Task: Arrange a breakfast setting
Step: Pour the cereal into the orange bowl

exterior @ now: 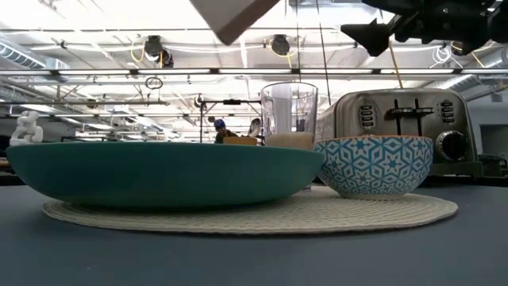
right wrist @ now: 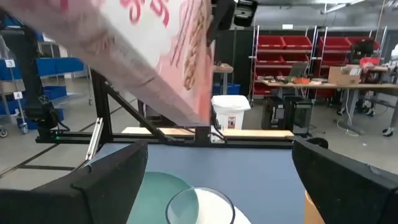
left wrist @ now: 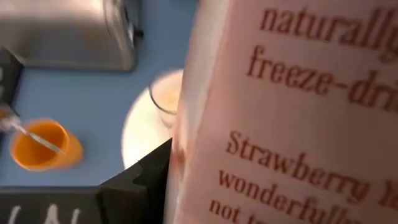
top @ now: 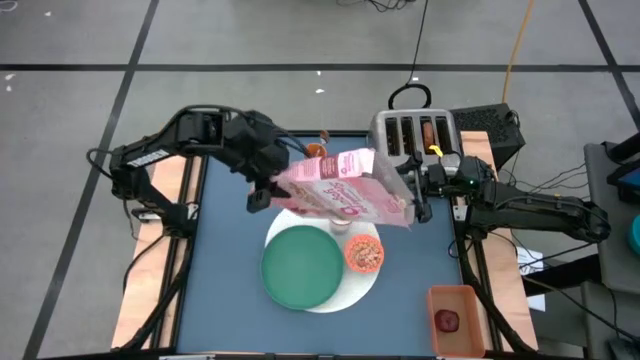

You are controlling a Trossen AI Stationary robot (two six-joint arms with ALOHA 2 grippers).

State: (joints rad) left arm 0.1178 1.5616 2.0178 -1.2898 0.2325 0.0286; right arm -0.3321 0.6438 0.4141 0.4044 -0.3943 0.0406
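1. Pink cereal box (top: pixel 340 190): printed cardboard, slightly glossy.
2. Toaster (exterior: pixel 405 127): brushed, shiny metal with dark plastic knobs.
3. Green plate (exterior: pixel 159 171): smooth, matt-glazed ceramic look.
4. Round mat (exterior: pixel 381 213): pale, rough woven fibre.
5. Bowl (exterior: pixel 373 167): glossy patterned ceramic.
6. Glass (exterior: pixel 290 107): clear, smooth.
7. Table (top: pixel 225 290): matt blue surface.
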